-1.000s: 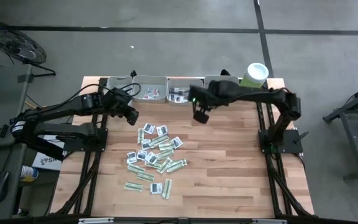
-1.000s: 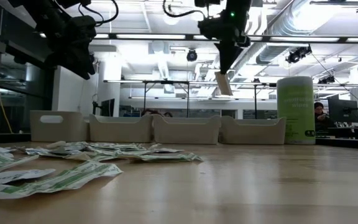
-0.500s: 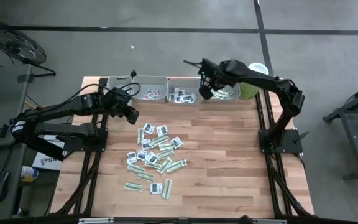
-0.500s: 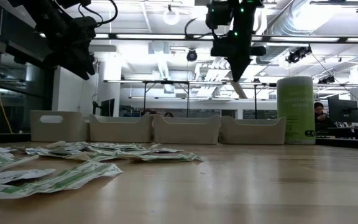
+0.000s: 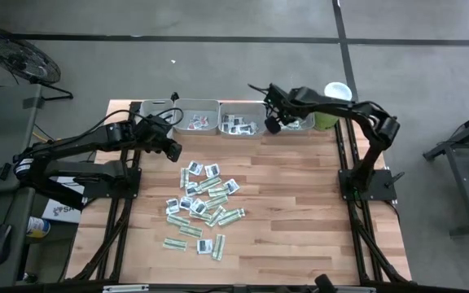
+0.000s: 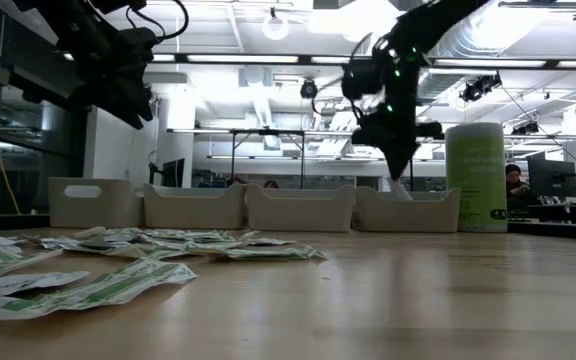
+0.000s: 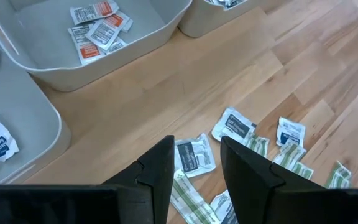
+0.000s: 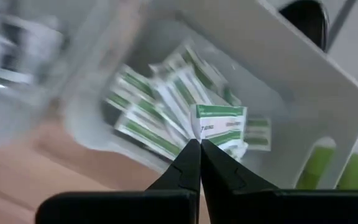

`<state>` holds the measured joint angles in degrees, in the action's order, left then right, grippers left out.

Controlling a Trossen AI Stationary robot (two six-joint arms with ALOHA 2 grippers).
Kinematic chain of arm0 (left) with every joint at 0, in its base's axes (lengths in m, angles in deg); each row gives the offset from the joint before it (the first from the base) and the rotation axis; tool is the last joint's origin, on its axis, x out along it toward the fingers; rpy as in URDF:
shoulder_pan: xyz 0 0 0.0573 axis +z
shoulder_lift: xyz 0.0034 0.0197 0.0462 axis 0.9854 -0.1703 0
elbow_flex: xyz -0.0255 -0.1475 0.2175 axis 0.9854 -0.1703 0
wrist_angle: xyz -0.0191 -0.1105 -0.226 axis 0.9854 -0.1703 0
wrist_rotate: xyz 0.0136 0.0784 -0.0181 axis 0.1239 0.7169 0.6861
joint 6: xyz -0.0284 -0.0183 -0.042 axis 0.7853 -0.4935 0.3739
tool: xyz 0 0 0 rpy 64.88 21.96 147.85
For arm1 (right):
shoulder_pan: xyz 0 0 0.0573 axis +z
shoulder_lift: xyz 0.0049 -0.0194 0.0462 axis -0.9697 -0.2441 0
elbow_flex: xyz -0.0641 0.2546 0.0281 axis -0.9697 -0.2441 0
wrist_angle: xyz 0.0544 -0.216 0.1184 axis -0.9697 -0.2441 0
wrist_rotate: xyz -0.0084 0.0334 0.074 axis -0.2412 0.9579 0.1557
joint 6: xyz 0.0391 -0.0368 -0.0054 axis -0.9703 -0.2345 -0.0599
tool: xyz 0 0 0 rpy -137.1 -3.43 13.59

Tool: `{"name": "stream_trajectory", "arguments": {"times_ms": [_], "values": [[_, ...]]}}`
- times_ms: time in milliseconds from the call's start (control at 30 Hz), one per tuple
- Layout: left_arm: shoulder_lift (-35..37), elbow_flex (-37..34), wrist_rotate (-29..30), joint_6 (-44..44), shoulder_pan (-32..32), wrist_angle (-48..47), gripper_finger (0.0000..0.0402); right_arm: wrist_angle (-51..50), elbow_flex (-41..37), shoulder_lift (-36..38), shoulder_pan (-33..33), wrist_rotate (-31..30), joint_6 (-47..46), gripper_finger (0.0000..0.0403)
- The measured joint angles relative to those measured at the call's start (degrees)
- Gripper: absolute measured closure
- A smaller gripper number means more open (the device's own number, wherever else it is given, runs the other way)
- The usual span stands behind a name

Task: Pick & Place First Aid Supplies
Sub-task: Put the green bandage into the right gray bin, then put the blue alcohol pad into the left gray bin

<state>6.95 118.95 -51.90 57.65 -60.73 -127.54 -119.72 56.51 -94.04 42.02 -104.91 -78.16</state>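
We look down on a pale wooden table (image 5: 300, 212) of long planks, standing on a grey concrete floor crossed by dark lines. Along its far edge sit four grey trays (image 5: 196, 115) in a row, with a pale green tub (image 5: 330, 104) at the right end.

The sachets (image 5: 202, 202) lie mostly in a loose heap left of the table's middle, green-white strips mixed with squarish white packets, a few strays nearer the front edge. Some are already in the trays: white packets with red marks in one tray (image 7: 95, 25) near the left gripper, dark-marked ones in the next tray (image 5: 236, 124), and green-white strips piled in the right-hand tray (image 8: 166, 112).

The right gripper (image 5: 273, 124) hangs over the left part of that right-hand tray (image 5: 295, 124), its fingers (image 8: 191, 163) pressed together on a green-white strip (image 8: 219, 127) that stands just above the pile (the grip shows best from the wrist). From table height it points down just over the tray's rim (image 6: 406, 205).

The left gripper (image 5: 172, 155) hovers above the table between the trays and the heap, fingers (image 7: 160, 171) parted with nothing between them; below it lie a dark-marked packet (image 7: 193, 154) and more strips.

Beyond the table, the low view opens on a bright workshop: white ceiling with ducts and strip lights, long benches, and a person (image 6: 514, 185) seated at the far right beside monitors. A wheel-like frame (image 5: 15, 57) stands on the floor at the upper left.
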Motion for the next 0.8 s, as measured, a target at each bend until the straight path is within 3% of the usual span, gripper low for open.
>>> {"name": "stream_trajectory", "arguments": {"times_ms": [333, 667, 800], "values": [[0.0, 0.0, 0.8, 0.3, 0.0, 0.0, 0.0271, 2.1, -5.2, 0.0, -0.4, -0.8, 0.4, 0.0389], [0.0, 0.0, 0.8, 0.4, 0.0, 0.0, 0.0271, 4.4, -5.3, 0.0, -0.2, 0.6, 0.9, 0.029], [0.0, 0.0, 0.8, 0.4, 0.0, -0.4, 0.0271, 5.1, -5.3, 1.2, -0.3, 5.8, -0.2, 0.0263]]}}
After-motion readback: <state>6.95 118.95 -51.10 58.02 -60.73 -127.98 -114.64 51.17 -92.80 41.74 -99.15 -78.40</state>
